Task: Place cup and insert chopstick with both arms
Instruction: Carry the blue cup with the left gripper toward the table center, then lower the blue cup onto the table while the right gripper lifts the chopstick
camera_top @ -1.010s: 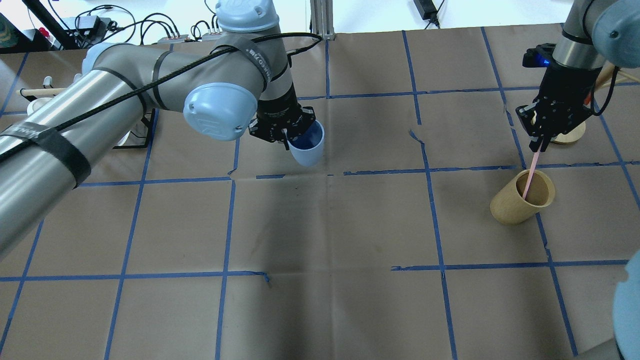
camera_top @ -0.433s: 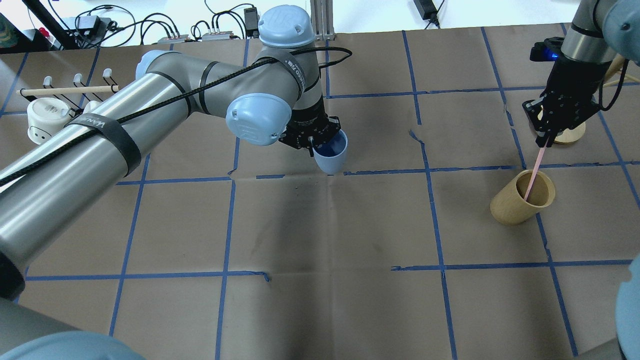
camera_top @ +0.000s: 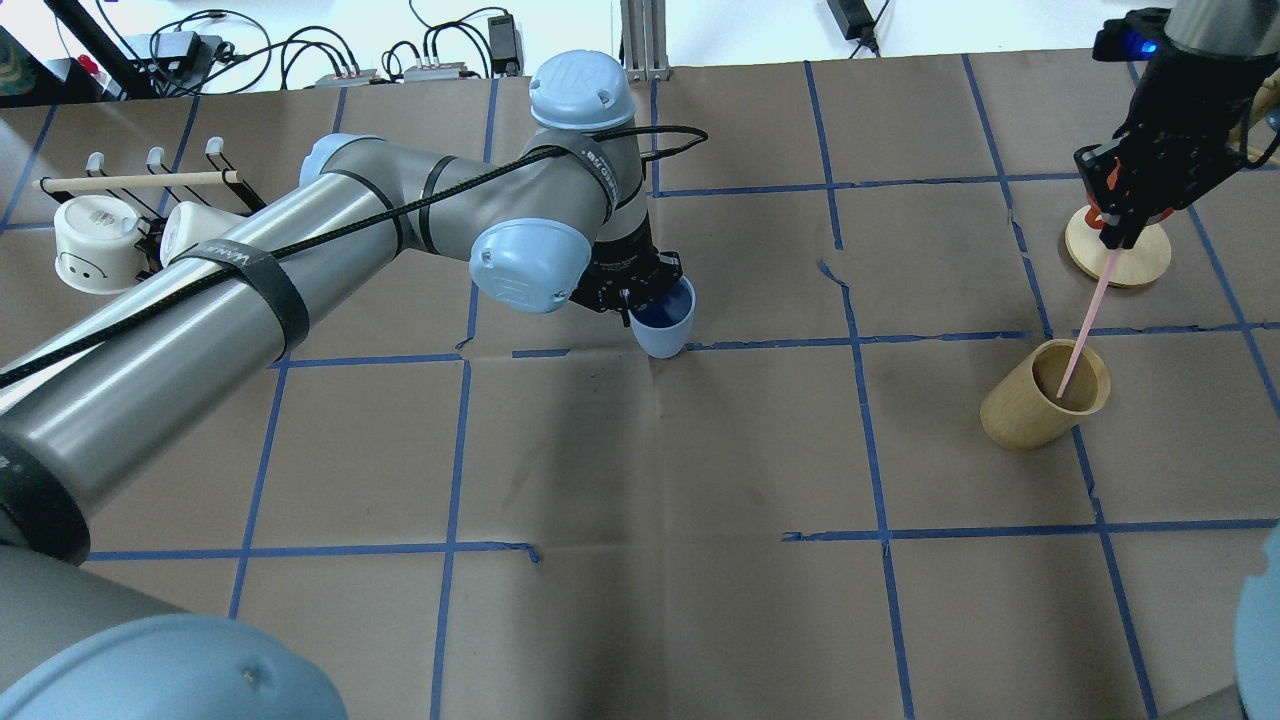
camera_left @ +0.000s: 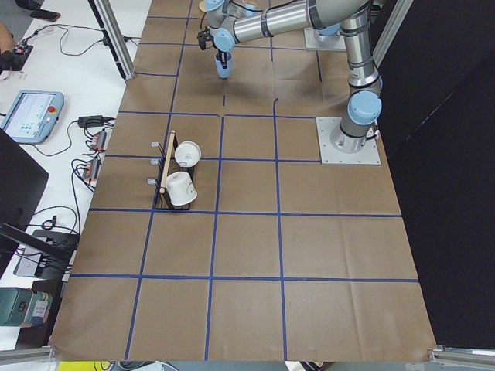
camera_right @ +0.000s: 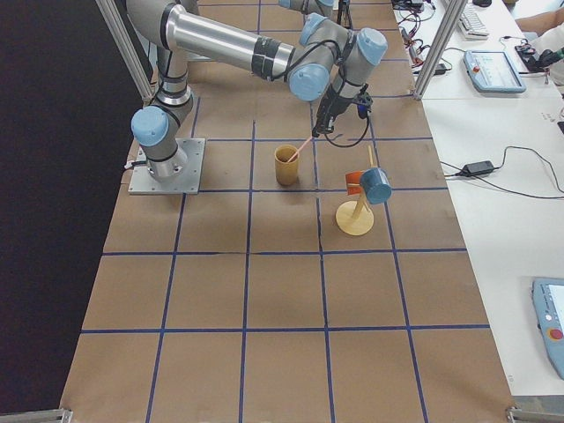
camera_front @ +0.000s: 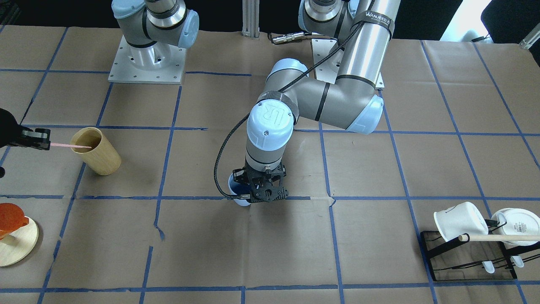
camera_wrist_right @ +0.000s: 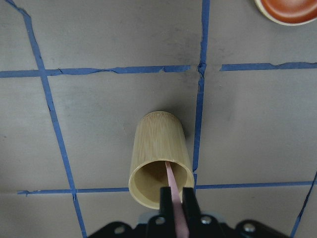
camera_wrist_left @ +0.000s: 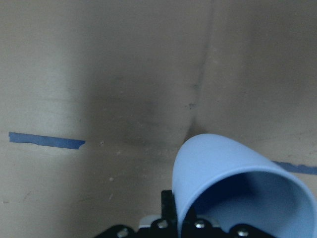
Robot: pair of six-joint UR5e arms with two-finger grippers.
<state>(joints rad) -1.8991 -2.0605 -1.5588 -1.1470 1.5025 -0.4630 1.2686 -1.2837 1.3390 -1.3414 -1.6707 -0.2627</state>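
Note:
My left gripper (camera_top: 632,298) is shut on the rim of the light blue cup (camera_top: 662,320), one finger inside it. It holds the cup low over the table's middle by a blue tape line. The cup also shows in the front view (camera_front: 235,190) and in the lower right of the left wrist view (camera_wrist_left: 237,183). I cannot tell if it touches the table. My right gripper (camera_top: 1114,236) is shut on the top of the pale pink chopstick (camera_top: 1085,318). The chopstick slants down, its lower end inside the tan wooden cup (camera_top: 1040,400). The right wrist view shows the chopstick (camera_wrist_right: 173,191) entering that cup (camera_wrist_right: 158,153).
A black rack with white mugs (camera_top: 95,235) and a beige rod stands at the far left. A round wooden stand (camera_top: 1120,255) sits behind the tan cup and carries a darker blue cup (camera_right: 377,185) in the right side view.
My left arm has moved right and lowered the blue cup toward the tape line. My right gripper has risen and moved away, drawing the chopstick partly up out of the tan cup.

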